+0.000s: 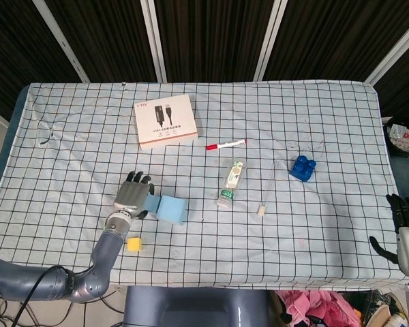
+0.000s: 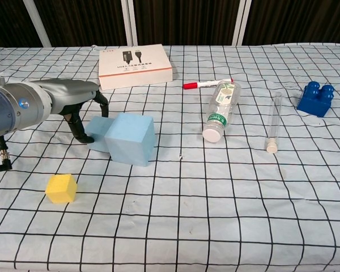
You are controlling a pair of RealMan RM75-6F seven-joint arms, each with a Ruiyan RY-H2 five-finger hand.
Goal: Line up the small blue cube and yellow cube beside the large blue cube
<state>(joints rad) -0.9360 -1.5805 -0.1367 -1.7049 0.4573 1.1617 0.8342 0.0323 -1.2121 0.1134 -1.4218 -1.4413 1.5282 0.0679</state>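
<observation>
The large light-blue cube (image 1: 172,209) (image 2: 130,139) sits left of the table's middle. The small blue cube (image 1: 153,203) (image 2: 98,135) stands against its left side, touching it. My left hand (image 1: 131,195) (image 2: 78,105) grips the small cube from above, with its thumb at the cube's near side and the fingers behind it. The yellow cube (image 1: 133,243) (image 2: 61,188) lies alone nearer the front edge, below the hand. My right hand (image 1: 403,225) hangs off the table's right front corner with fingers apart and nothing in it.
A white box (image 1: 165,121) lies at the back. To the right of the cubes are a red marker (image 2: 207,84), a lying plastic bottle (image 2: 220,110), a clear tube (image 2: 273,122) and a dark blue toy brick (image 2: 317,98).
</observation>
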